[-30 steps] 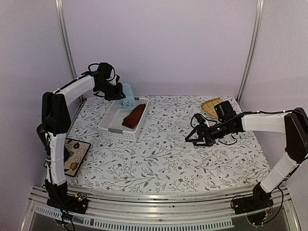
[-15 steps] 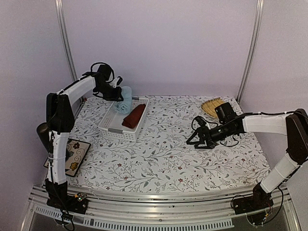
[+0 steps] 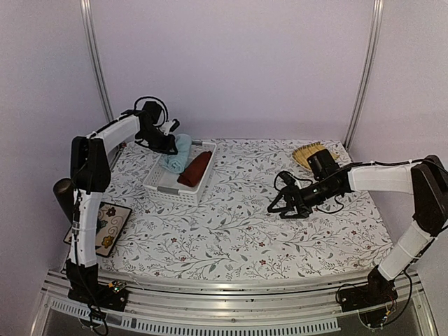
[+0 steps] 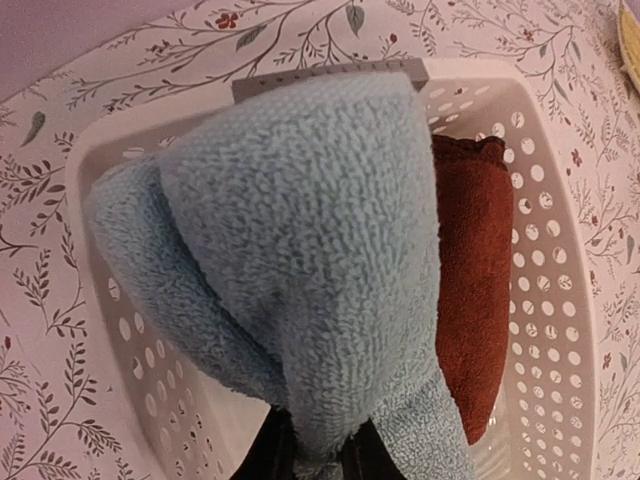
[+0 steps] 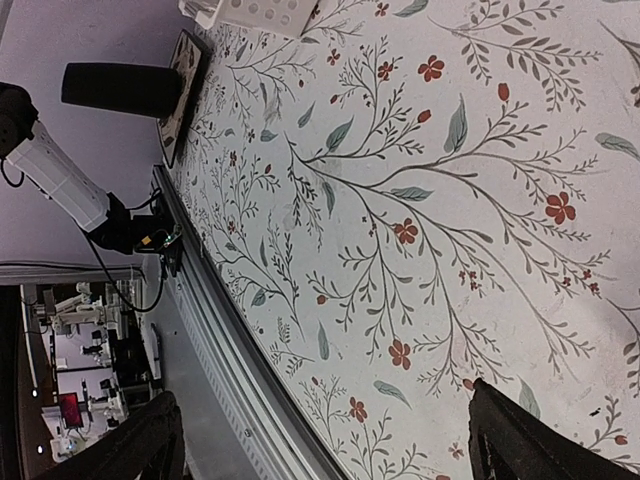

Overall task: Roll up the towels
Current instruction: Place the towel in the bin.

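Left arm: upper link stands steep from its base and the forearm stretches out to the far left corner of the white perforated basket, wrist bent down over it. Left gripper is pinched on a bunch of the light blue towel; the wrist view shows terry squeezed between the two dark fingers. The towel hangs from that pinch in a fat roll, with one lobe sagging into the basket's left half. Whether it bears on the floor is hidden. The rust-red towel lies rolled lengthwise in the basket's right half, just beside the blue; contact between them can't be told. The step looks like settling the blue towel into the free lane left of the red roll. To do it well, lower until the bulk takes its own weight on the basket floor, keep the end turned under so it can't spring open, stay off the rim, and let go only then. Lift straight up so the terry loops don't drag with the pads. Right arm: well right of the basket, laid out low and nearly level over the floral tablecloth. The right gripper points back toward the basket, jaws spread wide with nothing between them. A yellow woven mat lies farther right, at the back.
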Motion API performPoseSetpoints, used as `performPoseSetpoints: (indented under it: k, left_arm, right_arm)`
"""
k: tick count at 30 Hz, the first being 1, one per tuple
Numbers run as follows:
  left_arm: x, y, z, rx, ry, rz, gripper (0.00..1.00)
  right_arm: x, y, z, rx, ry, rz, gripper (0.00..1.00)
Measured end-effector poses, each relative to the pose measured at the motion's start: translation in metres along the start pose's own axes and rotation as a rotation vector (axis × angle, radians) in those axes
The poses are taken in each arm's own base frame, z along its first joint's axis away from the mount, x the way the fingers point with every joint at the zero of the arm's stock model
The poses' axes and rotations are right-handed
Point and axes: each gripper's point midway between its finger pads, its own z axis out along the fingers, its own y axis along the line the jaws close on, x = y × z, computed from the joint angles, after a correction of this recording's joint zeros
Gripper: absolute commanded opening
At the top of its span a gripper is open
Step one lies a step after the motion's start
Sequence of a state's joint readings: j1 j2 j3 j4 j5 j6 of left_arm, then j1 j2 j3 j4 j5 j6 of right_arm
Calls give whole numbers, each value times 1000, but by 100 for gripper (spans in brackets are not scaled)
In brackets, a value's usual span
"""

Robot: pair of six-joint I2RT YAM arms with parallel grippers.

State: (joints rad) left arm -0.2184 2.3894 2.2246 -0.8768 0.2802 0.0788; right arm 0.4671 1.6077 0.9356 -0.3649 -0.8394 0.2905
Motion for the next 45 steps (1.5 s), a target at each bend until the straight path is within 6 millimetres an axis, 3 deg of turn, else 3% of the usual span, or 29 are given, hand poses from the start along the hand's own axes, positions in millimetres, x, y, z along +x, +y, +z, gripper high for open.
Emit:
performPoseSetpoints:
  k: [7, 10, 17, 25, 36, 45]
  left_arm:
    - [17, 4, 25, 11, 51, -8, 15]
    - [21, 5, 29, 12, 63, -8, 23]
    - [22, 3, 31, 30, 64, 3, 26]
    - [32, 8, 43, 19, 94, -4, 41]
    - [32, 14, 43, -31, 98, -2, 45]
    - [19, 19, 27, -72, 61, -8, 51]
  right_arm:
    - [-3, -2, 5, 3, 14, 9, 99]
    - [-4, -2, 6, 3, 15, 11, 99]
    - [-4, -4, 8, 5, 23, 16, 99]
    - [-3, -3, 9, 3, 25, 17, 99]
    - [-2, -4, 14, 1, 35, 20, 99]
    - [-2, -3, 15, -1, 34, 14, 99]
